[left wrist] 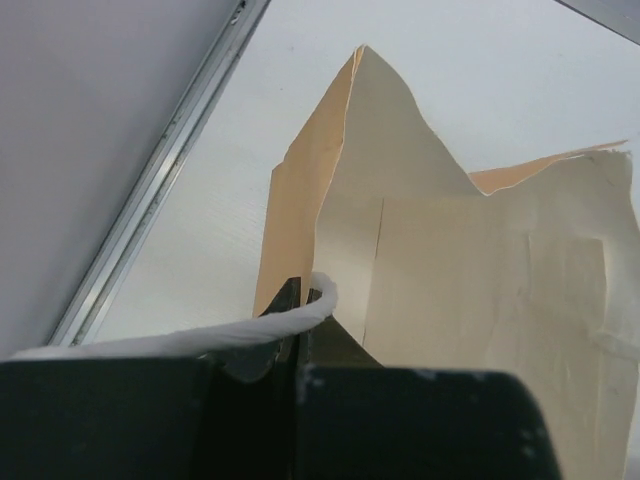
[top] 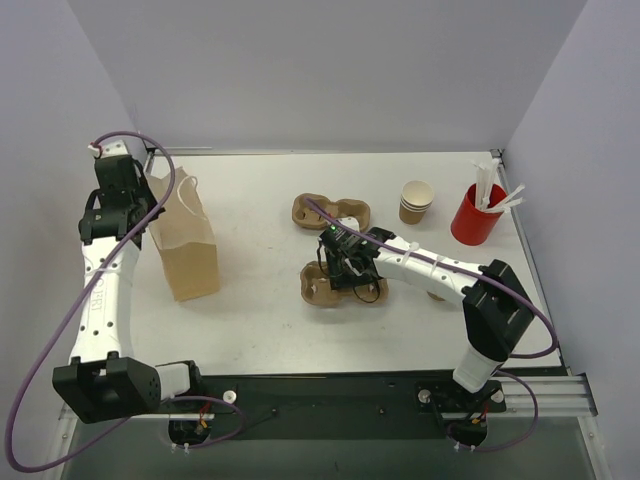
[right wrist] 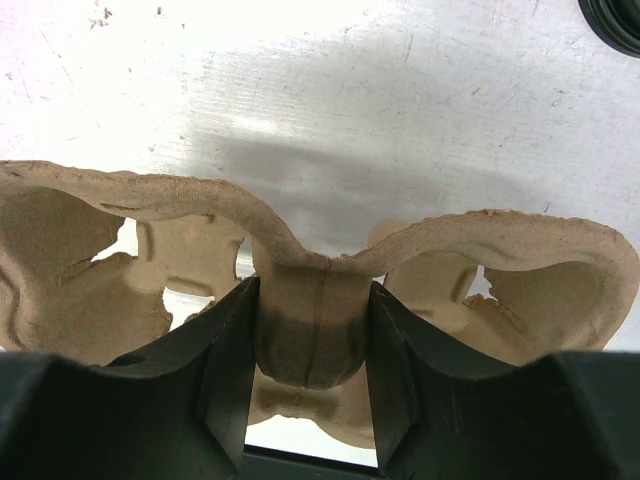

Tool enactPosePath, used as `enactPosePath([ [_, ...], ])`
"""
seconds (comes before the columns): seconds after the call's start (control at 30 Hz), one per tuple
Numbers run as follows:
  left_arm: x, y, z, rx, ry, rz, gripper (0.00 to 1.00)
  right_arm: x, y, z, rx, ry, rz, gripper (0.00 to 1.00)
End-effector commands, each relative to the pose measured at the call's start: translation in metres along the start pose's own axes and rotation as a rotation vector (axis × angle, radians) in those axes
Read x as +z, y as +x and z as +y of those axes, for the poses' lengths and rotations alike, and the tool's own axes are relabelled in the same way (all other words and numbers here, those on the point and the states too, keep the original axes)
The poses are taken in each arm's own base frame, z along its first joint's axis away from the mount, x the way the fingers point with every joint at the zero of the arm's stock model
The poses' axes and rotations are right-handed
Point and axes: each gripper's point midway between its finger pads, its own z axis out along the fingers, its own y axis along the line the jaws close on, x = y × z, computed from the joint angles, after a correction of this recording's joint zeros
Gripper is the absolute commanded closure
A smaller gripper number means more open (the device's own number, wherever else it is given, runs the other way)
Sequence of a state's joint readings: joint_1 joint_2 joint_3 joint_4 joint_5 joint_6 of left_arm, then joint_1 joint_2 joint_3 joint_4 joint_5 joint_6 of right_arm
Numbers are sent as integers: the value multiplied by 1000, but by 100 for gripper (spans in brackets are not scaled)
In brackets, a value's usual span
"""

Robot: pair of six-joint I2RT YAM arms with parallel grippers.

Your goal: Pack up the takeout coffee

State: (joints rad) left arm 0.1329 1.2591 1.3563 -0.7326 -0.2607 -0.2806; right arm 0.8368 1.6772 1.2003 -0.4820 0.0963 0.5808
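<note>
The takeout coffee, a small kraft-tan paper cup [top: 416, 200], stands at the back right of the table, apart from both grippers. A brown paper bag [top: 190, 255] stands upright at the left. My left gripper [top: 150, 200] is at the bag's top left side. The left wrist view shows that gripper [left wrist: 300, 292] shut on the bag's white twisted handle [left wrist: 200, 335], with the bag [left wrist: 450, 270] right behind it. My right gripper [top: 345, 268] is at the table's middle. In the right wrist view it [right wrist: 312, 300] is shut on the centre post of a pulp cup carrier [right wrist: 480, 270].
A second pulp carrier [top: 330, 212] lies just behind the held one [top: 318, 288]. A red cup [top: 475, 218] full of white sticks stands at the far right near the table edge. A black lid [right wrist: 615, 15] shows at the corner of the right wrist view.
</note>
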Motion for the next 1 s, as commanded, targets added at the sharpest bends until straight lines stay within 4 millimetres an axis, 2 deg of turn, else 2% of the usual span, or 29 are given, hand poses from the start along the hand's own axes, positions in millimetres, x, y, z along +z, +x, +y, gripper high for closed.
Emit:
enactPosePath([
  [0.0,-18,-19,-23,48,148,-69,100,-13,-5,-8,2,9,-21,64],
  [0.07,-22,-19,-32,94,176,-73,100,-16,-6,-8,-1,8,-27,64],
  [0.13,-32,-20,-51,198,214,-82,100,-23,-12,-10,-7,14,-46,64],
  [0.17,-31,-20,-52,260,202,-78,100,-26,-15,-12,-9,15,-56,63],
  [0.23,-46,-20,-80,366,243,-110,100,-38,-26,-14,-11,13,-95,63],
  [0.33,-52,-20,-96,519,222,-137,100,-57,-43,-21,14,5,-159,64],
  [0.5,-63,-28,-122,772,191,-266,100,-89,-72,-42,108,-21,-262,64],
  [0.53,-67,-18,-134,830,215,-277,100,-95,-80,-51,139,-16,-284,64],
  [0.67,-76,-9,-157,992,249,-356,100,-122,-106,-74,199,3,-388,64],
  [0.77,-85,-14,-166,1047,253,-422,100,-133,-123,-82,250,3,-438,64],
  [0.87,-92,-13,-175,1093,298,-468,100,-141,-137,-76,272,-37,-492,64],
  [0.97,-93,3,-187,1105,372,-474,100,-147,-152,-64,296,-107,-551,64],
])
